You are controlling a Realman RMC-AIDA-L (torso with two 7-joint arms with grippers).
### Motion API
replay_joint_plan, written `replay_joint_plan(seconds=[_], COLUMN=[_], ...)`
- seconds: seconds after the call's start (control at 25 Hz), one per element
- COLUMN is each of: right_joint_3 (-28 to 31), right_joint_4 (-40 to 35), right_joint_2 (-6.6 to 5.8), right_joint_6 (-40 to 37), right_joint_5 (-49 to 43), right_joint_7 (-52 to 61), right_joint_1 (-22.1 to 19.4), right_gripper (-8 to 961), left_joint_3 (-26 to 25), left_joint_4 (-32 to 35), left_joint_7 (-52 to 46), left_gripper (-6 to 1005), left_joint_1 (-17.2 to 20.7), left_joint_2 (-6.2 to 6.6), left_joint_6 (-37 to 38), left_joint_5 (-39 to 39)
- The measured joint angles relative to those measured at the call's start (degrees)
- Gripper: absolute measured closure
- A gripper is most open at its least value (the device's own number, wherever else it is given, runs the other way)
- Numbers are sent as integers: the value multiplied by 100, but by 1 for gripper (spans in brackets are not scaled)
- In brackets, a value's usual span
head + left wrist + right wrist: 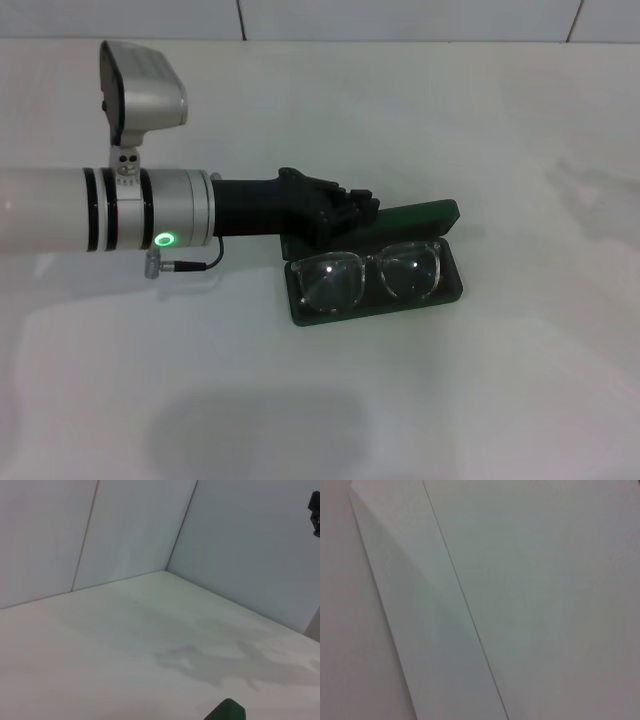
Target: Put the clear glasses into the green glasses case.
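Observation:
The green glasses case lies open in the middle of the white table, its lid standing up along the far side. The clear glasses lie inside the case's tray, lenses facing up, spanning almost its whole length. My left gripper reaches in from the left and sits just behind the tray, at the lid's left end, over the glasses' far edge. In the left wrist view only one green corner of the case shows. My right gripper's fingertips show at that view's upper right edge.
The white table stretches on all sides of the case. Pale tiled walls meet in a corner behind it. The right wrist view shows only a wall.

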Motion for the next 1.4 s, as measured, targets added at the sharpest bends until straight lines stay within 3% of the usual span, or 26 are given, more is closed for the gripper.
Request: replay_joint_plan(seconds=[0.56,1.4], right_joint_3=[6,2], right_joint_4=[41,197], right_joint_2=[17,-24], right_joint_6=[23,82], right_joint_5=[3,8], right_joint_7=[-68,-147], right_joint_1=[-11,115], right_gripper=[689,658], left_joint_3=[26,801], left_joint_4=[-69,-220], left_joint_7=[21,441], left_gripper=[863,865], left_joint_1=[19,225], left_joint_2=[-2,-29], left_joint_6=[19,419], left_joint_5=[19,3])
